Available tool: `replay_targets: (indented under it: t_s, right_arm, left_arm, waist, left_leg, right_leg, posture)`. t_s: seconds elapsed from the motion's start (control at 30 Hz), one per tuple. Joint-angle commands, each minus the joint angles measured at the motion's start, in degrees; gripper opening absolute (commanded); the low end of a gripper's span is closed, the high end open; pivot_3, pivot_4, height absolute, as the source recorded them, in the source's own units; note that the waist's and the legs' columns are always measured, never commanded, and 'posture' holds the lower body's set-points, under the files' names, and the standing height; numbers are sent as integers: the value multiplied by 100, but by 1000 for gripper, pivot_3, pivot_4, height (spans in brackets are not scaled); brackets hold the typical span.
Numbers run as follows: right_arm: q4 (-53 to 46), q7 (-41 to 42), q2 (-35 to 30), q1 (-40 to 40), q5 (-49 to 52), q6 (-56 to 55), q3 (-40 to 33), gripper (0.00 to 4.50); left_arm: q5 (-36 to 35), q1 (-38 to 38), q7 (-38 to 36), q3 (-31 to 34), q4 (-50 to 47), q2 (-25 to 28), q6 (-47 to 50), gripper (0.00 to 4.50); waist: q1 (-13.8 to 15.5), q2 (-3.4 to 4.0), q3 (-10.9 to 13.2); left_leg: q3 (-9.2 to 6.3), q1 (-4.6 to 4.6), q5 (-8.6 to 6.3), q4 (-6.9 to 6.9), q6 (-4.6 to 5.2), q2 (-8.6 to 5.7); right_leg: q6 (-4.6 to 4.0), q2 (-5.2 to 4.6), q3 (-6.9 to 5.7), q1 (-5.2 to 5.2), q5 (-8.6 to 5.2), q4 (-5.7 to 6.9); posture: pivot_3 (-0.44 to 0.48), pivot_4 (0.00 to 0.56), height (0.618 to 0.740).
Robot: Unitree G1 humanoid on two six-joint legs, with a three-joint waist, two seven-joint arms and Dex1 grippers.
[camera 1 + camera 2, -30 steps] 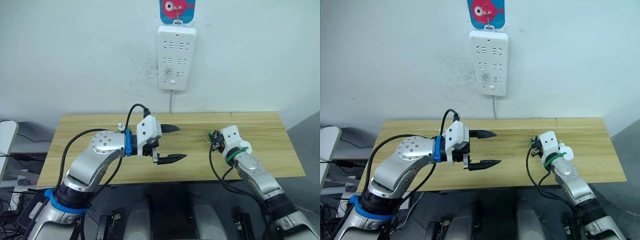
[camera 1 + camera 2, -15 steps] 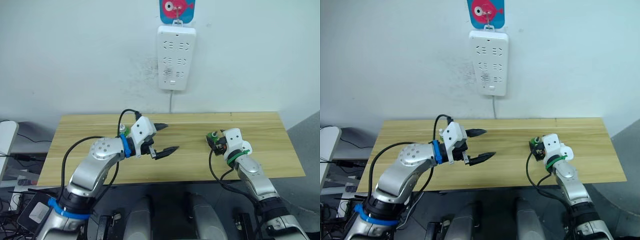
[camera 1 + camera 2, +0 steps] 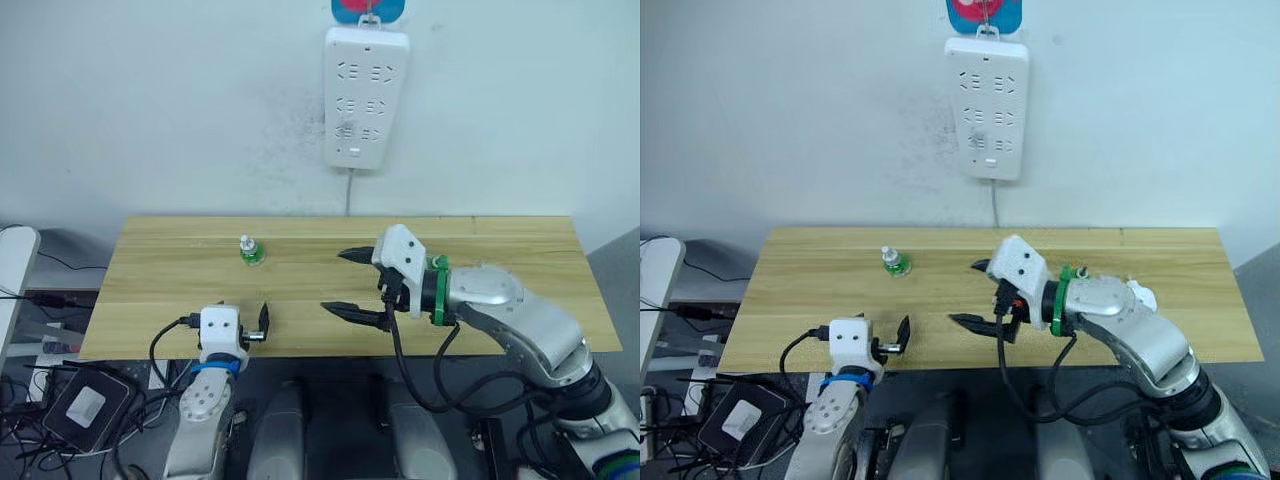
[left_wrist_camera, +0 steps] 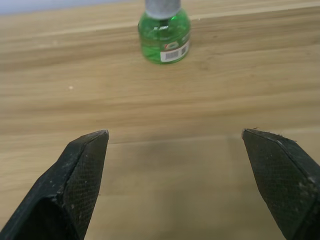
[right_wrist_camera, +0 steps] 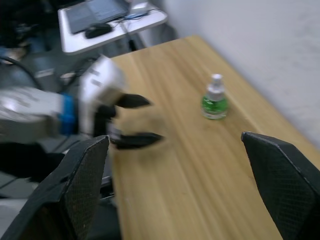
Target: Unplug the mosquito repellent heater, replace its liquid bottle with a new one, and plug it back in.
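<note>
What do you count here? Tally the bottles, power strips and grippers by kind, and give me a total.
green bottle, upright on the table: 1
white power strip, on the wall: 1
grippers, the left gripper and the right gripper, both open: 2
Total: 4

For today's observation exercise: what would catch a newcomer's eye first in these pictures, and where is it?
Probably the right gripper, open and hovering over the middle of the wooden table. Next, the small green bottle standing upright on the table's left part. Then the white power strip on the wall above.
</note>
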Motion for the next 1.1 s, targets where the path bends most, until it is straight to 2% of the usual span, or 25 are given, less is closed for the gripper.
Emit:
replay_targets:
  t_s: [0.03,0.17,0.3,0.37,0.43,0.6,0.67,0.87,1.0,1.07,1.1]
  right_arm:
    - [-145,4,161,-342,283,475,-59,4428]
    - [-93,-69,229,-639,322,784,-160,4428]
    - [-111,-109,213,-730,347,971,-263,4428]
    - [12,-381,300,-844,135,1066,-261,4428]
    - [83,-611,403,-913,11,1158,-279,4428]
    - [129,-867,540,-974,-128,1271,-303,4428]
    - [149,-895,552,-988,-170,1268,-296,4500]
    - [266,-976,635,-976,-270,1183,-321,4500]
    - [257,-947,689,-722,-194,1031,-546,4500]
    - [193,-757,545,-486,-122,866,-728,4500]
    - [200,-600,417,-358,-103,736,-810,4500]
  left_arm:
    - [16,-387,56,81,737,-8,-550,4500]
    - [-59,-1342,194,333,1968,116,-1036,4500]
    - [-7,-1852,349,439,2733,211,-1409,4500]
    - [-8,-2215,368,485,3306,281,-1634,4500]
    - [-20,-2447,344,493,3716,309,-1829,4500]
    - [22,-2684,302,438,4181,306,-2171,4500]
    - [32,-2744,335,440,4289,313,-2266,4092]
    - [98,-2648,377,369,4126,324,-2356,2271]
    - [259,-2424,-81,5,3313,476,-2120,2219]
    - [148,-2308,-796,-321,2574,625,-1757,2219]
    - [-20,-2248,-1413,-586,2058,765,-1428,2219]
  waist:
    - [-13,-3,25]
    - [-26,-12,101]
    - [-111,-11,115]
    - [-139,-9,118]
    - [-166,-10,119]
    - [-245,-10,120]
    - [-259,-9,121]
    - [-289,-9,123]
    - [-281,-10,123]
    - [-250,-10,123]
    - [-233,-11,124]
  left_leg:
    - [2,-6,0,-1,0,0]
    - [1,-6,-1,-7,0,1]
    - [0,-6,-1,-5,0,4]
    - [7,-6,-1,-6,0,1]
    - [8,-5,-1,-5,0,1]
    - [10,-4,-1,-9,-1,2]
    - [10,-4,-1,-9,-2,2]
    - [10,-4,-1,-13,-2,4]
    - [10,-6,-1,-19,-2,3]
    - [11,-6,0,-25,-3,2]
    - [11,-9,0,-26,-4,1]
  right_leg:
    - [18,-1,0,-5,15,0]
    - [7,-3,-9,-8,35,2]
    - [11,-1,-11,-5,36,2]
    - [15,-4,-6,-6,37,-2]
    - [43,-4,-8,-7,24,1]
    - [46,-6,-8,-6,24,-2]
    - [46,-6,-7,-6,24,-2]
    - [48,-5,-7,-9,24,-2]
    - [48,-5,-7,-11,24,-7]
    - [48,-6,-8,-11,24,-10]
    - [48,-6,-11,-10,24,-11]
  posture:
    - [-111,464,740]
    - [-130,473,740]
    - [-152,471,740]
    - [-175,473,740]
    - [-181,472,740]
    - [-186,471,740]
    - [-187,472,740]
    - [-164,460,740]
    - [-136,442,740]
    - [-123,435,740]
    - [-111,426,740]
